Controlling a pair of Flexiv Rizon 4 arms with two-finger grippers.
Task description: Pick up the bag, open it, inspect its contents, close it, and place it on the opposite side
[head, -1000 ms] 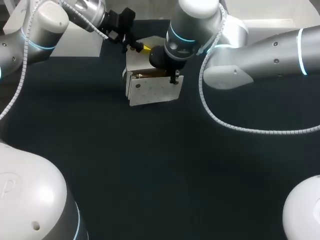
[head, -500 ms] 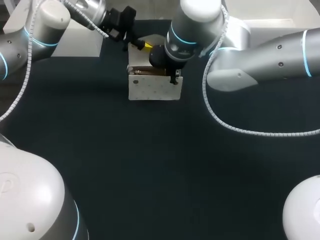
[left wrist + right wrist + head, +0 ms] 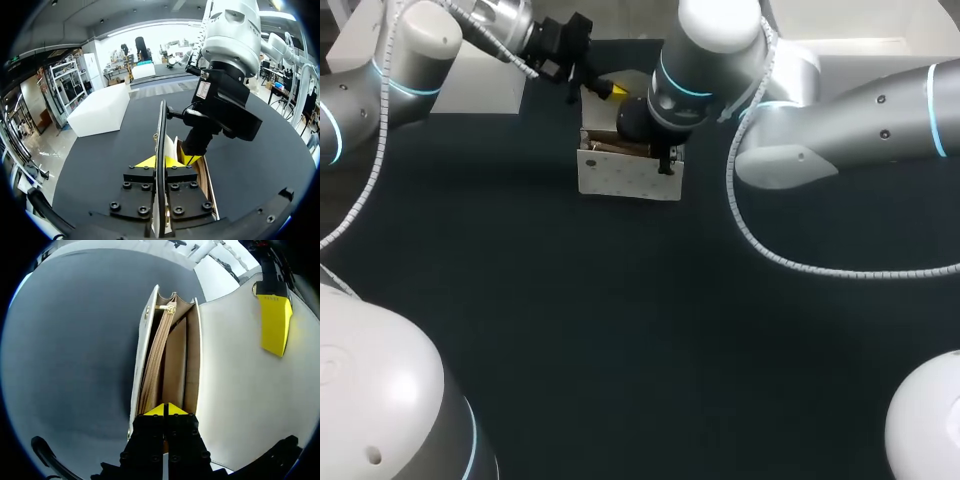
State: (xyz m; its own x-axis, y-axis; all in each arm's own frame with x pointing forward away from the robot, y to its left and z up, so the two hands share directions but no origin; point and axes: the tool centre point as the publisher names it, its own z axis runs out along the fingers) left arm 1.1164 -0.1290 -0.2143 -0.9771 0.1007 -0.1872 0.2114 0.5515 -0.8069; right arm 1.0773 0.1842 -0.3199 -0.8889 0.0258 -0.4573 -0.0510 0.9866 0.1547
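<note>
A white bag (image 3: 625,177) stands at the far middle of the dark table, its front panel dotted. Its flap (image 3: 235,365) is lifted, and my left gripper (image 3: 161,161) is shut on the flap's edge, which shows edge-on between the yellow tips. In the head view that left gripper (image 3: 605,90) sits just behind the bag. The bag's mouth (image 3: 167,355) is open, showing tan lining and a zipped pocket. My right gripper (image 3: 166,410) points down into the mouth, shut on the bag's inner wall. In the head view its wrist hides the fingertips.
A white block (image 3: 480,85) stands at the back left beside my left arm. A second white block (image 3: 860,50) is at the back right, behind my right arm. The dark table (image 3: 620,330) spreads wide in front of the bag.
The bag has turned from a tilted stance to square with the table and shifted slightly farther back and right. Both grippers moved along with it, still shut.
</note>
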